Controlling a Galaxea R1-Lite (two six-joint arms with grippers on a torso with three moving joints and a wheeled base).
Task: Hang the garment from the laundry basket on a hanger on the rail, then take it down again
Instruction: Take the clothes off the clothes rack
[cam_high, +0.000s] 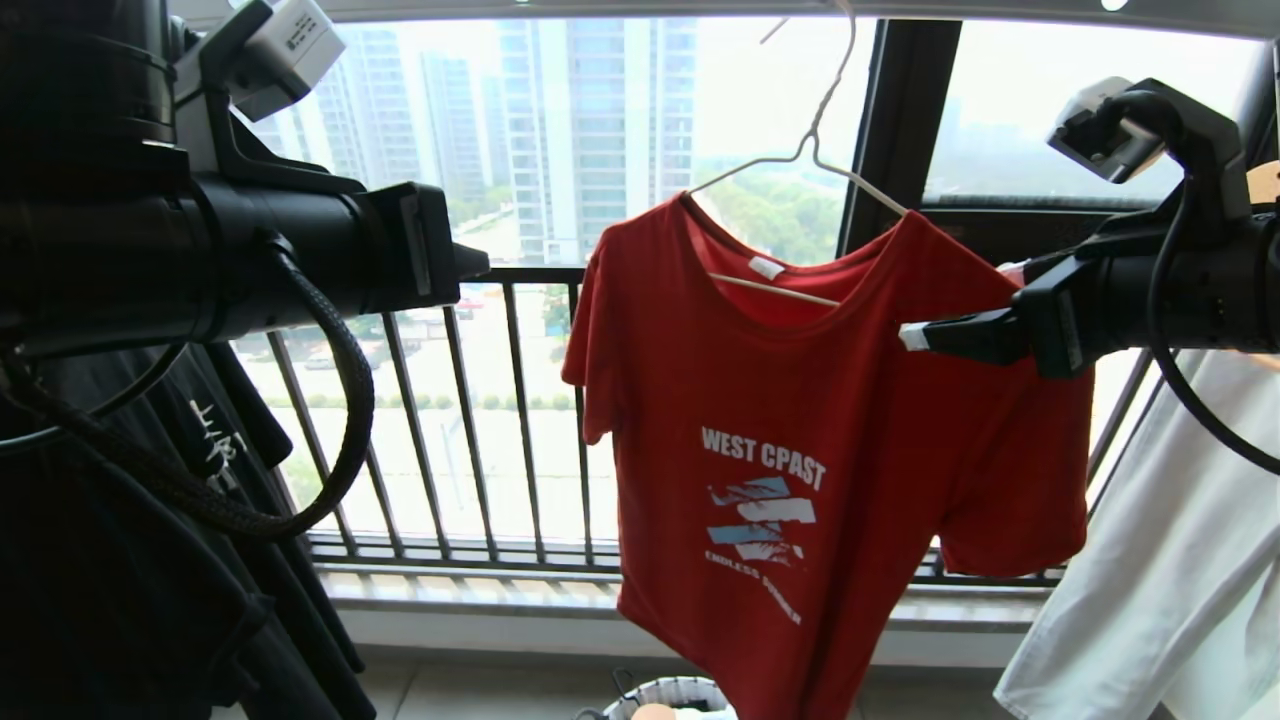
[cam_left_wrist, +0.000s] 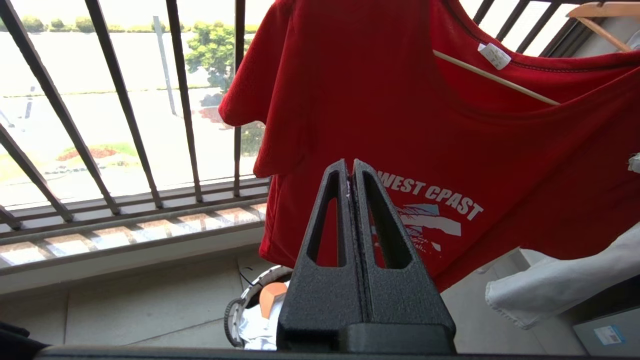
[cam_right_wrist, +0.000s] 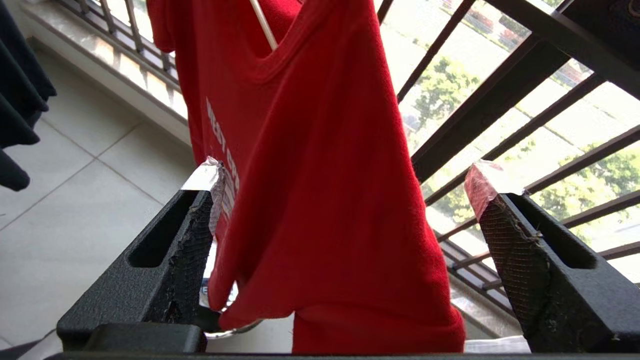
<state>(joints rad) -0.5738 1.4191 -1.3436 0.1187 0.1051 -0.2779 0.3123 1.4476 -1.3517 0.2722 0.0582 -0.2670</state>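
Note:
The garment (cam_high: 760, 400), a red T-shirt with white print, hangs on the hanger (cam_high: 810, 150), whose thin hook runs up to the rail (cam_high: 1000, 12) along the top edge. My right gripper (cam_high: 960, 300) is at the shirt's right shoulder. In the right wrist view it (cam_right_wrist: 345, 180) stands wide open, and the red sleeve (cam_right_wrist: 325, 150) hangs loosely between its taped fingers. My left gripper (cam_left_wrist: 350, 167) is shut on nothing, held off to the left and short of the shirt (cam_left_wrist: 375, 75). The laundry basket (cam_high: 670, 690) stands on the floor under the shirt, with white cloth inside it.
A black T-shirt (cam_high: 150, 560) hangs at the left and a white garment (cam_high: 1170, 560) at the right. The black window railing (cam_high: 480, 420) runs behind the shirt. A wooden hanger (cam_left_wrist: 600, 10) carries the white garment. Tiled floor lies below.

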